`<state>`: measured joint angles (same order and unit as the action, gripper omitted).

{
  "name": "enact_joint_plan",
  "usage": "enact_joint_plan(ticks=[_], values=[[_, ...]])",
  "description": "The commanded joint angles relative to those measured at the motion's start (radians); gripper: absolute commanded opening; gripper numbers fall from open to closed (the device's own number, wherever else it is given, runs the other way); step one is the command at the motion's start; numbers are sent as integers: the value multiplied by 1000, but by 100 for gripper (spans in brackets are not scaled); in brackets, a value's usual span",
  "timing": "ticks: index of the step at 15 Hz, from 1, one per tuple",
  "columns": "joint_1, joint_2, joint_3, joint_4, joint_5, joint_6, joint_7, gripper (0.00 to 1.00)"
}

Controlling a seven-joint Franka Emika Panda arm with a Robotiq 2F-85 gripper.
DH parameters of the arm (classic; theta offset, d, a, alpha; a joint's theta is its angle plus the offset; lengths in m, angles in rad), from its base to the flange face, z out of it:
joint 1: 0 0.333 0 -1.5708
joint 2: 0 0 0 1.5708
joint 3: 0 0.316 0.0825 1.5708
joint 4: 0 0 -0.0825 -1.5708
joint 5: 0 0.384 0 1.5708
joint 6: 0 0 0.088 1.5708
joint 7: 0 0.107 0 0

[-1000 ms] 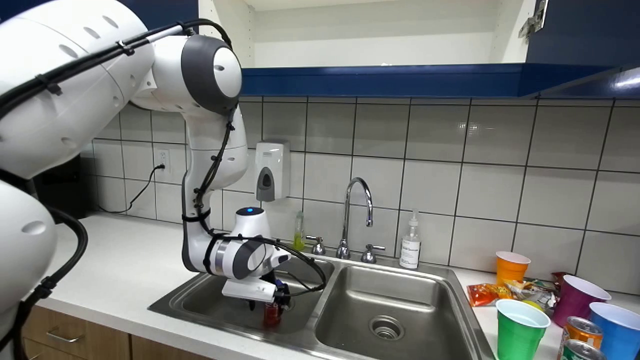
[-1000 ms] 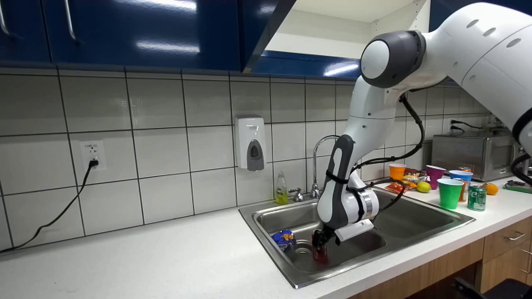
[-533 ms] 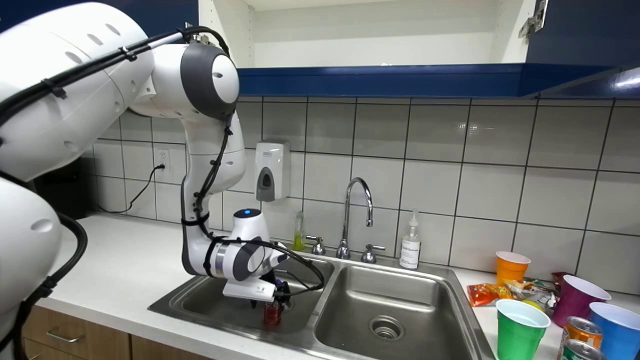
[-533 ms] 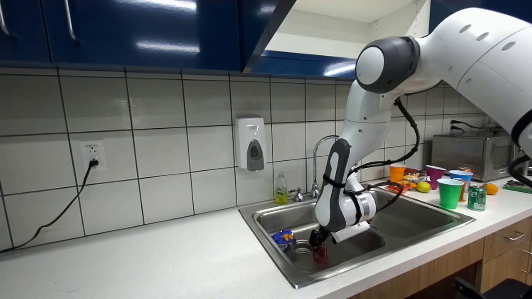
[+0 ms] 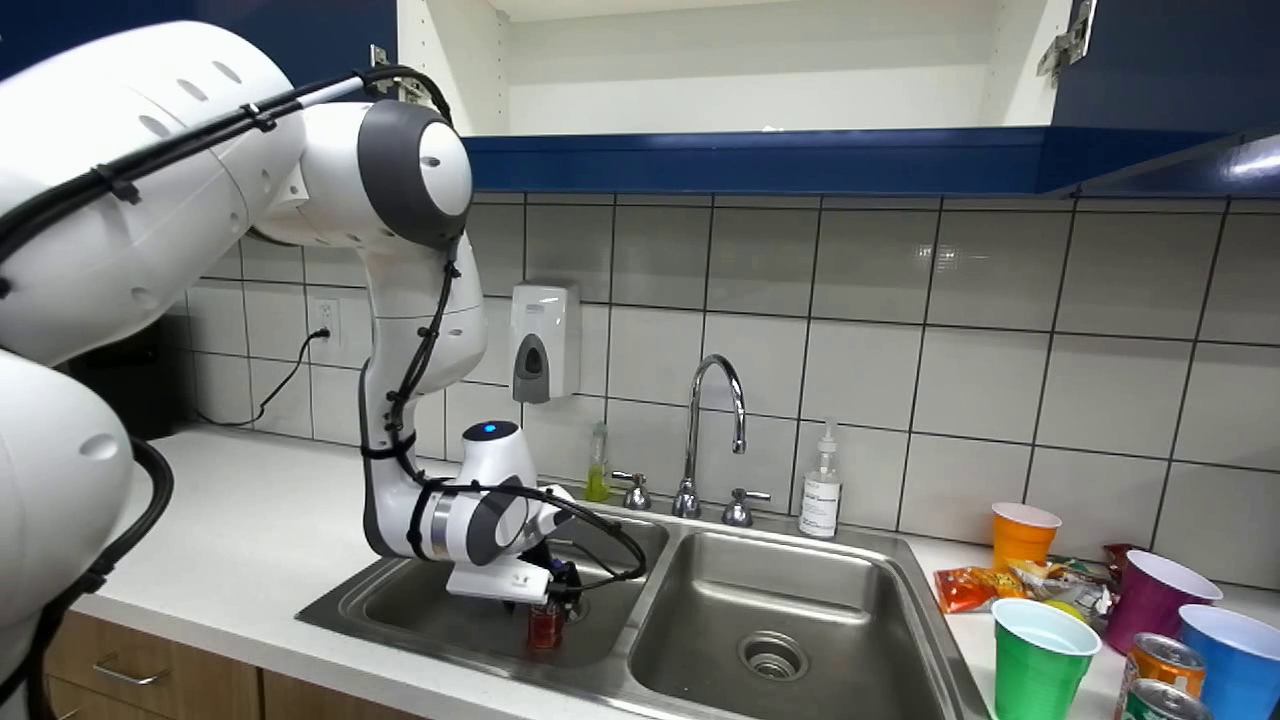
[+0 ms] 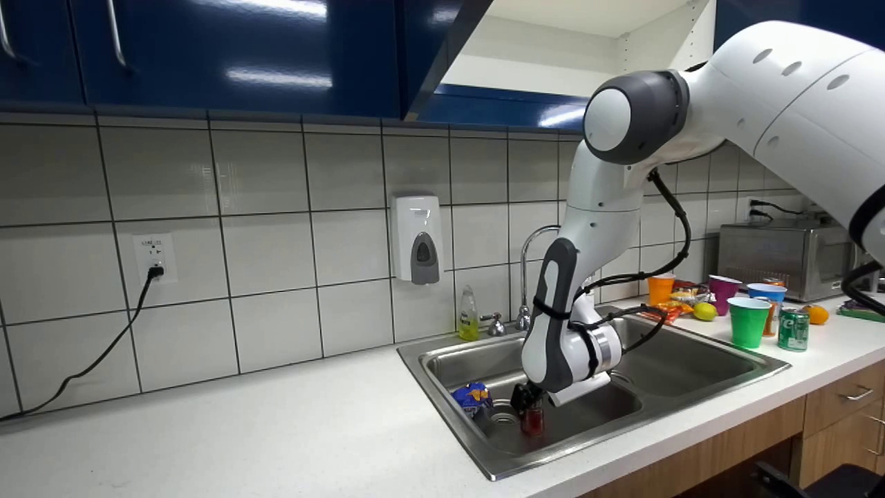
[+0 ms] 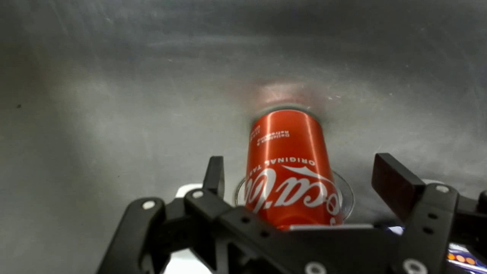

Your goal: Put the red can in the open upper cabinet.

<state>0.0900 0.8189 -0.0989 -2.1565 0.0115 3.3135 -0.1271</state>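
Note:
The red can (image 7: 287, 163) stands upright in a sink basin, as it shows in both exterior views (image 5: 545, 628) (image 6: 532, 420). My gripper (image 7: 298, 165) is open, with a finger on each side of the can and a visible gap on both sides. The can's top is hidden behind the gripper's body in the wrist view. In an exterior view the dark fingers (image 6: 527, 397) are at the can's upper part. The open upper cabinet (image 5: 750, 85) is above the sink, with a white interior and a dark blue bottom edge; it also shows in an exterior view (image 6: 539, 52).
A blue snack packet (image 6: 473, 398) lies in the same basin. The sink's rim (image 6: 456, 443), the faucet (image 5: 692, 430) and a soap bottle (image 5: 597, 465) are close by. Cups such as the green cup (image 5: 1045, 655), cans and snacks stand on the counter. A soap dispenser (image 5: 545, 342) hangs on the wall.
The arm's upper links have come down in both exterior views. The gripper has shifted and tilted slightly at the can. The can has not visibly moved.

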Motion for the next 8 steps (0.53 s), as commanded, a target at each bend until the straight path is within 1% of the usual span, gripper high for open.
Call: enact_joint_plan(ticks=[1, 8], values=[[27, 19, -23, 22, -5, 24, 34, 100], [41, 30, -33, 35, -1, 40, 39, 100]])
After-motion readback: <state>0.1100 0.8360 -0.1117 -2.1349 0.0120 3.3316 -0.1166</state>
